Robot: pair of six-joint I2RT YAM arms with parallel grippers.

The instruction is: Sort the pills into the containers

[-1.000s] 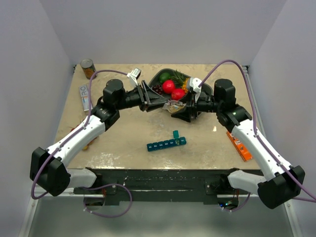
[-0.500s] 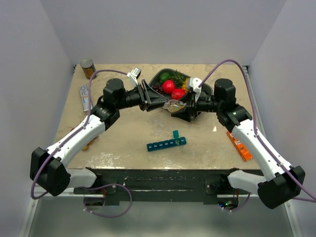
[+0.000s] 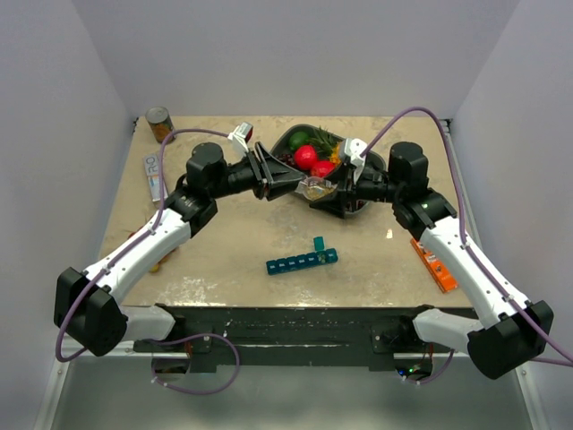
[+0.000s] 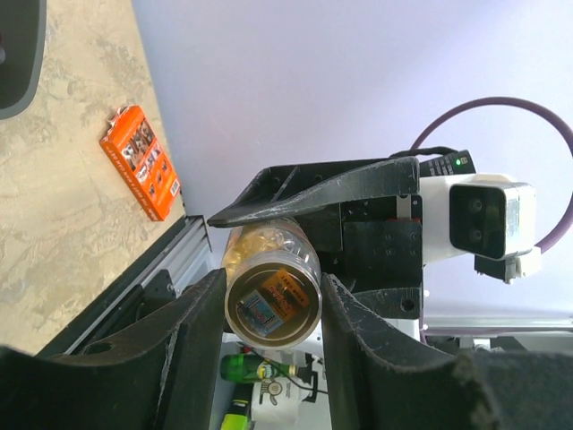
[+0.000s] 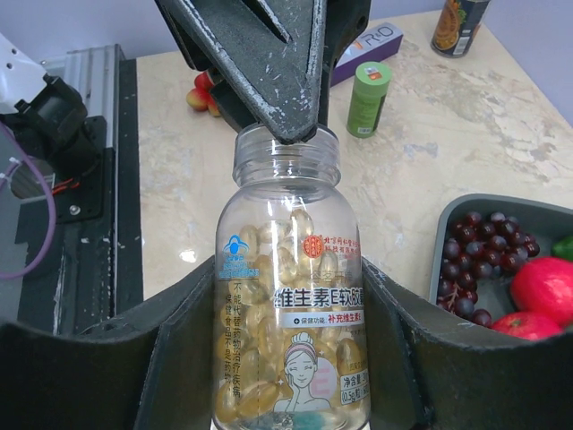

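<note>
Across the table (image 3: 224,242), nearer me than the fruit tray (image 5: 501,211), the organiser (image 3: 302,261) lies with one lid raised. My right gripper (image 5: 291,300) is clamped on the bottle (image 5: 286,193), aloft beside the tray. The left gripper (image 4: 271,288) has its jaws astride the bottle's mouth (pinching or not, I can't tell). Some pills are already in the organiser's open cell. Opening step, I judge; next I'd free the mouth, carry the bottle over and tip gently into the open cell.
</note>
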